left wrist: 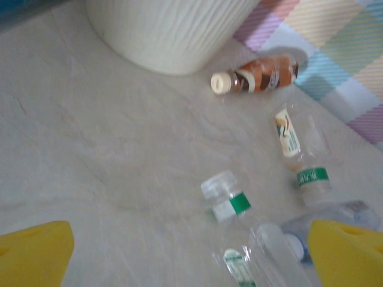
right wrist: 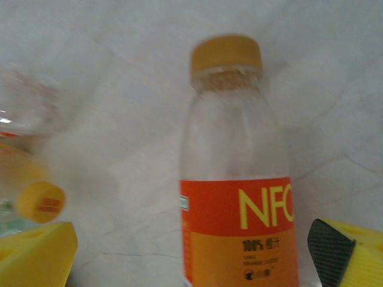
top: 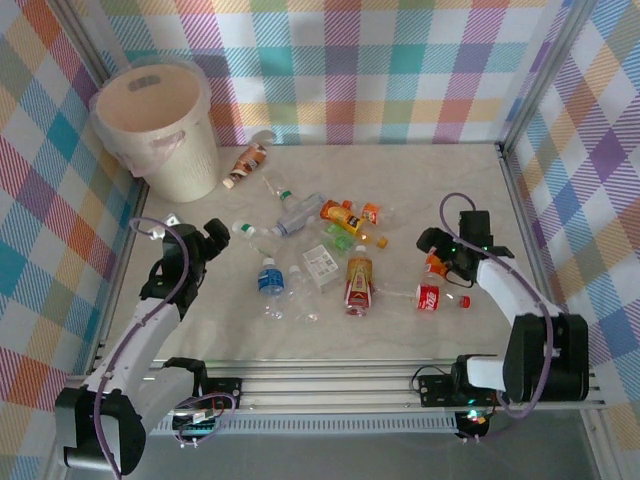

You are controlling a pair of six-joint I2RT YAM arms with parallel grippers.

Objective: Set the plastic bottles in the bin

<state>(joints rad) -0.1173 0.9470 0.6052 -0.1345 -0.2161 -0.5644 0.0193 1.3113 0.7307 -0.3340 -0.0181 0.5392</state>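
Right wrist cam: the NFC bottle (right wrist: 236, 179) runs off the bottom edge, and the smallest print under the big letters is too blurred to read. A smeared clear bottle (right wrist: 24, 119) sits partly out of frame at left. Left wrist cam: the bin (left wrist: 173, 30) loses its rim to the top edge, and the green-label bottle (left wrist: 269, 251) is cut off at the bottom. From above, the print on the scattered bottles (top: 358, 275) is too small to read.

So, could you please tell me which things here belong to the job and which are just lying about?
Belong: the bin; the plastic bottles, such as the brown-labelled bottle, blue-labelled bottle and orange NFC bottle.
Just there: the checked backdrop, the metal rail.
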